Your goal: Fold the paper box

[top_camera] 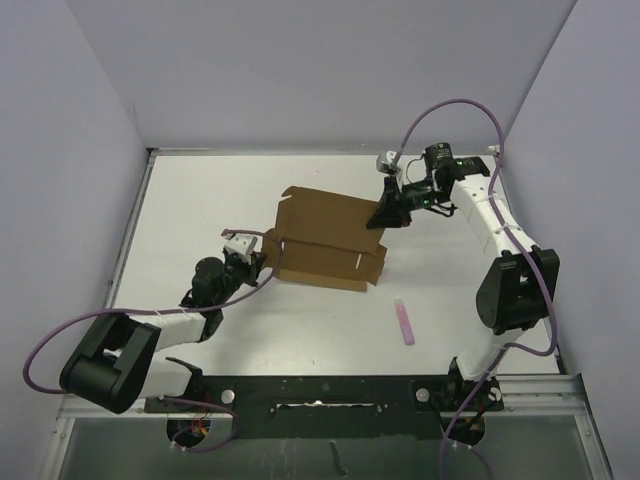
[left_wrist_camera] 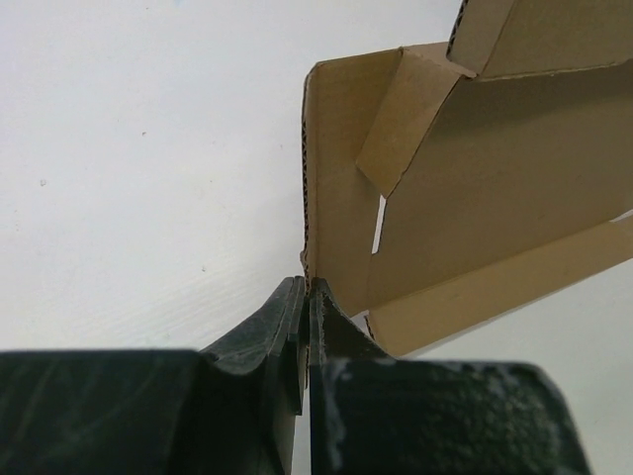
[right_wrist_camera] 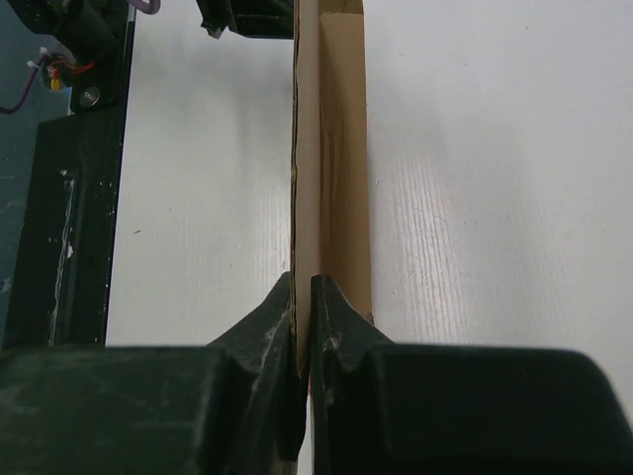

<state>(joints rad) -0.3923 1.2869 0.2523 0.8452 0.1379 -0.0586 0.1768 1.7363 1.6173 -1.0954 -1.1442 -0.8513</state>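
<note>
- A white table (top_camera: 200, 200) sits between pale walls, with 2 arms reaching in from its near edge.
- The paper box (top_camera: 325, 235) is held up above mid-table, partly folded, with some flaps raised.
- Left gripper (left_wrist_camera: 305, 289): fingers pressed together on the box's left edge.
- Right gripper (right_wrist_camera: 302, 287): fingers pinch a cardboard panel, seen edge-on, at the box's far right corner.
- A pink stick (top_camera: 405, 322) lies apart from the box, nearer the bases.

Nothing legible appears anywhere, the paper box (top_camera: 330, 235) included.
</note>
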